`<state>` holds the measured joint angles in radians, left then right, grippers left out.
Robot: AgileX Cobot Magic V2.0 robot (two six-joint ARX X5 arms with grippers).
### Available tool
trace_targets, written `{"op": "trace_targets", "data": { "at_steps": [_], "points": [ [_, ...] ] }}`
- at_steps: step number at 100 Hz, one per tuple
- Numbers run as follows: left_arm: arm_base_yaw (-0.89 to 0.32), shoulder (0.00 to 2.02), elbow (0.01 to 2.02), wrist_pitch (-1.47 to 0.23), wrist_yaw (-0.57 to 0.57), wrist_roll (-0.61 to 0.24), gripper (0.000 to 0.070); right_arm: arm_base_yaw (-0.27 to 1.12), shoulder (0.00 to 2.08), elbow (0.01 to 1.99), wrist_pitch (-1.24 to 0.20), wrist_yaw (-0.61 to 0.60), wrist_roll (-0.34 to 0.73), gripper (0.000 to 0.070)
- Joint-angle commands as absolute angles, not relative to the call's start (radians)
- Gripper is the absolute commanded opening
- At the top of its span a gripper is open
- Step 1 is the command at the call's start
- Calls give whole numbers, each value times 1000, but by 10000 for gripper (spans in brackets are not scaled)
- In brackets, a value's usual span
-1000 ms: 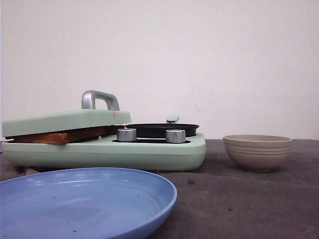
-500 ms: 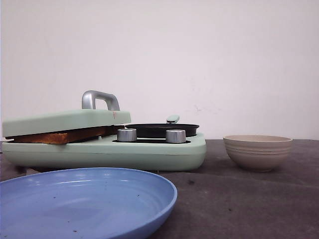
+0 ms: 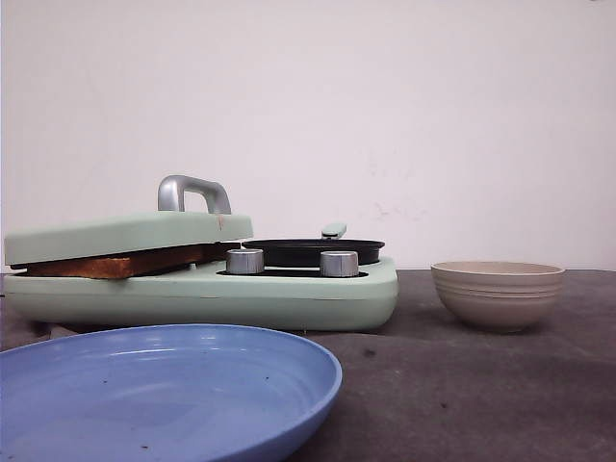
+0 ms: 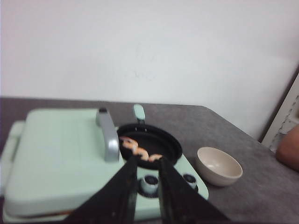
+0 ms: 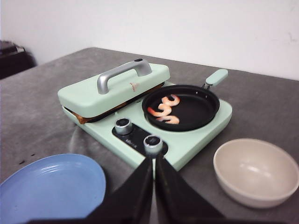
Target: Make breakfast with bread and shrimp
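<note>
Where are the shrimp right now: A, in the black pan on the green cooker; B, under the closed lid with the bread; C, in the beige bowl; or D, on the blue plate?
A: the shrimp lie curled in the black pan, while the beige bowl and blue plate hold none.

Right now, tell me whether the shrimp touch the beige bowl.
Apart. The right wrist view shows the shrimp lying in the black pan, with bare table between the cooker and the beige bowl.
</note>
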<state>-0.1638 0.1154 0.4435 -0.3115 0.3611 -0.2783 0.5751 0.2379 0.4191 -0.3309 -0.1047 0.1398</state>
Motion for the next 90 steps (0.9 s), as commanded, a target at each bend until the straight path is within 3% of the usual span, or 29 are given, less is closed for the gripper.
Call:
{"op": "trace_targets", "data": {
  "at_steps": [1,35,54,66,90],
  "points": [
    [-165,64,419,-301,356,-335,0,582,188,391,-324,-103,179,0],
    [-164,12,398,-356,307,-347,0,582,101,336,-370,-52,187,0],
    [-164,11,400,-374,319,-413,0,582,101,336,-389,-16,284,0],
    [-164,11,400,-373,318,-412,0,582,101,336,-397,-27,355,0],
    [-164,11,400,-373,318,-412,0,582,101,336,-393,-26,358,0]
  ]
}}
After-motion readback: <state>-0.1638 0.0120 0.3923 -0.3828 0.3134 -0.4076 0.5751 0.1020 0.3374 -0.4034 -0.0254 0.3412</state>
